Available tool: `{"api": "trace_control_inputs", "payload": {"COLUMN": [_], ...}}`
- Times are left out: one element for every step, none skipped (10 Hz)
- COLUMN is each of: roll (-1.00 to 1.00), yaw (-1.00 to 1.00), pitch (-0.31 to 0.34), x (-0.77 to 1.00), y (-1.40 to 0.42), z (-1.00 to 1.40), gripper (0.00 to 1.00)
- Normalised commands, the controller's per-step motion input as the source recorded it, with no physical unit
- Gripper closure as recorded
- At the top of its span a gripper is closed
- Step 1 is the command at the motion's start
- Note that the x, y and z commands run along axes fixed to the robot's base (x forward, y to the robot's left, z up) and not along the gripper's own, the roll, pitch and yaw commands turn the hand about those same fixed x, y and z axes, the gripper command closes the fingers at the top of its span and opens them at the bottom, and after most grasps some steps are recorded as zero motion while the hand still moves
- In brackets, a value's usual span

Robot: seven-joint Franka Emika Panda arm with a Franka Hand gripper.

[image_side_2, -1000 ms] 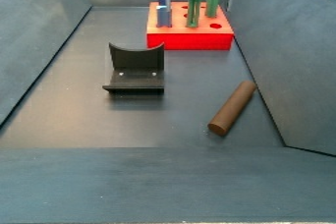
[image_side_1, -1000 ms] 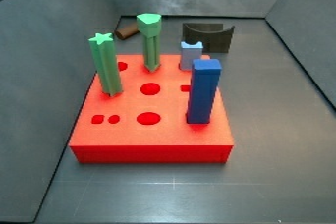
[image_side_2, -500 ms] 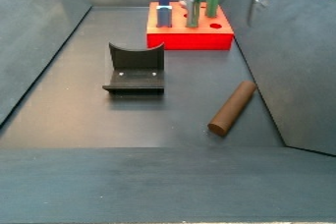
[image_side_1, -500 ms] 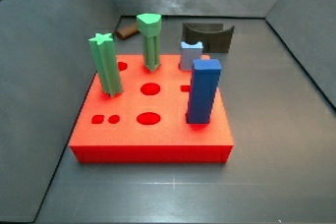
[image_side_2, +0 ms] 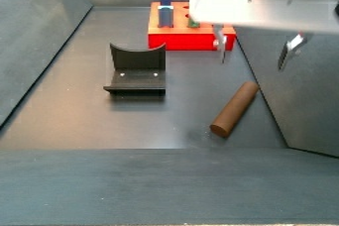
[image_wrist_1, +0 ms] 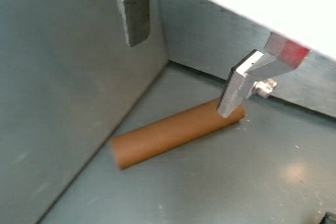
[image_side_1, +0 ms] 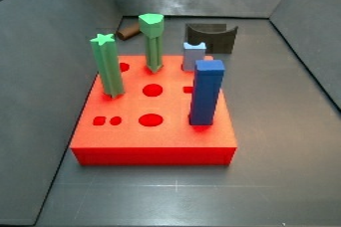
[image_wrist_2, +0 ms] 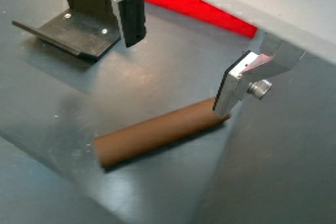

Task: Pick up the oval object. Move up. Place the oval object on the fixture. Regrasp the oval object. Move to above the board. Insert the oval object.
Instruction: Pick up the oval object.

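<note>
The gripper (image_side_2: 252, 48) hangs above the right side of the desk (image_side_2: 119, 121), its fingers spread wide with nothing between them; in both wrist views the silver plates (image_wrist_1: 137, 17) (image_wrist_2: 129, 19) stand well apart over the oval object (image_wrist_1: 178, 136) (image_wrist_2: 157, 140). The oval object (image_side_2: 235, 109) lies flat on the desk, near the right wall, just below the gripper and not touched by it; one far end of it sits close under a finger (image_wrist_1: 237, 86). The fixture (image_side_2: 135, 70) sits to its left, well apart; the board (image_side_2: 192, 40) lies farther back. In a side view the board (image_side_1: 156, 121) carries green pegs (image_side_1: 108, 66) and a blue peg (image_side_1: 206, 92); the fixture (image_side_1: 210, 38) stands beyond it.
</note>
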Motion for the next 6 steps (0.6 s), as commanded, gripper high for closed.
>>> {"api": "trace_control_inputs", "payload": {"roll": [-0.34, -0.3, -0.32, -0.36, -0.32, -0.26], "yaw": [-0.38, -0.39, -0.46, -0.55, -0.48, -0.43], "pitch": [-0.214, -0.181, -0.186, -0.197, -0.19, -0.156], "x": [0.6, 0.64, 0.57, 0.41, 0.18, 0.03], "y": [0.26, 0.31, 0.25, 0.16, 0.18, 0.23], "z": [-0.35, -0.43, -0.4, -0.33, -0.38, -0.51], "gripper": [0.0, 0.0, 0.0, 0.0, 0.0, 0.0]}}
